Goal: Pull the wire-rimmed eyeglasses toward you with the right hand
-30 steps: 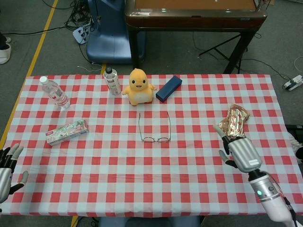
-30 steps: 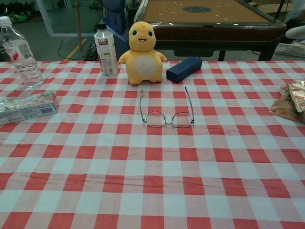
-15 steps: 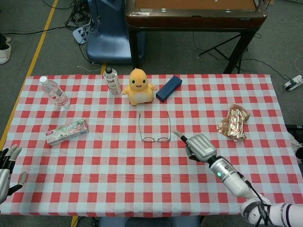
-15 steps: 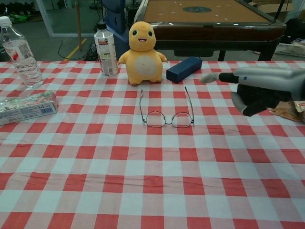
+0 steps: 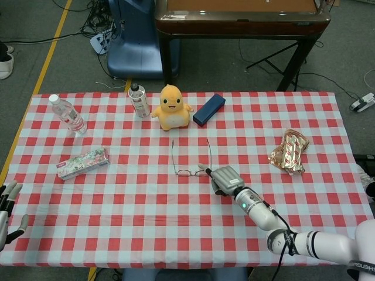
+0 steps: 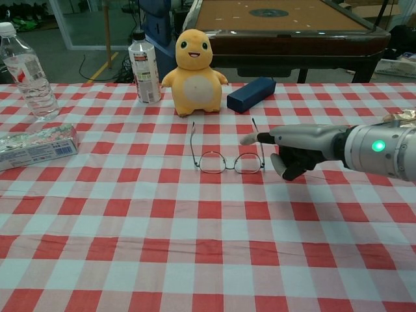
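Even indoor light — soft shadows

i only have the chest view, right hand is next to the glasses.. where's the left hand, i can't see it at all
Observer: The left hand sits at the near left corner of the table, fingers spread, holding nothing.
Operator: ok and is my right hand over the glasses or off to the side
Observer: From the head view the right hand lies just right of the eyeglasses, a fingertip reaching over the right lens area.
Operator: anything to the right of my arm
Observer: A gold foil packet lies well off to the right, apart from the arm.
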